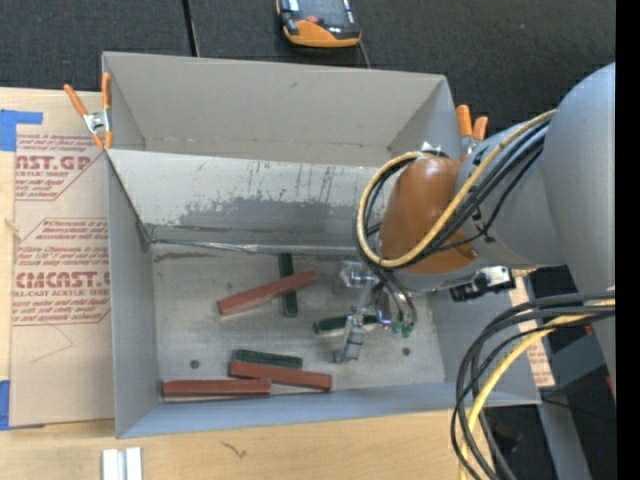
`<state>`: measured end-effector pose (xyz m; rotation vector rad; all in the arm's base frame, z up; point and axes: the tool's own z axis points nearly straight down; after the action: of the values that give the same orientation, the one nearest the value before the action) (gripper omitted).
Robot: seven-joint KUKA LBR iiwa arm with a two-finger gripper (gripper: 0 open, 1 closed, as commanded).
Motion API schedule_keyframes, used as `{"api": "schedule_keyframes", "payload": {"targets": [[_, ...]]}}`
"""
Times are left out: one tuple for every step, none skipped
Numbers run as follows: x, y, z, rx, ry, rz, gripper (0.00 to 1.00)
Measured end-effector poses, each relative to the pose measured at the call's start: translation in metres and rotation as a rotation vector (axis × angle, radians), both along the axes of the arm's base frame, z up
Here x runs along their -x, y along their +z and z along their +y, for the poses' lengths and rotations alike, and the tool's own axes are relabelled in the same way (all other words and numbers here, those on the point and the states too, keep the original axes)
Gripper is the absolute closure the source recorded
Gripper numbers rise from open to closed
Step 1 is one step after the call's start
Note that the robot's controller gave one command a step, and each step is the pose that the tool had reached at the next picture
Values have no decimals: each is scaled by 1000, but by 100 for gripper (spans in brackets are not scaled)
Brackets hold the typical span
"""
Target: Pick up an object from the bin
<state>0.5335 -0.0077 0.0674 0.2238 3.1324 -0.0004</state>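
The end effector is low at the right-centre of the grey bin, touching a short dark green bar. Whether it is spread or pressed together, I cannot tell. 3 reddish-brown sticks and 2 other green bars lie to the left.

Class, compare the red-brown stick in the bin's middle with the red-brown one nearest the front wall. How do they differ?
The middle stick lies slanted and crosses a dark green stick; the front stick lies level along the wall, crossing nothing. Both are long, thin and red-brown.
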Motion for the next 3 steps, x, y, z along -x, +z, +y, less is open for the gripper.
{"api": "schedule_keyframes", "payload": {"targets": [[3,3,-2,-3,-29,0,100],[3,3,-2,-3,-28,0,100],[5,8,-2,-2,-28,7,100]]}}
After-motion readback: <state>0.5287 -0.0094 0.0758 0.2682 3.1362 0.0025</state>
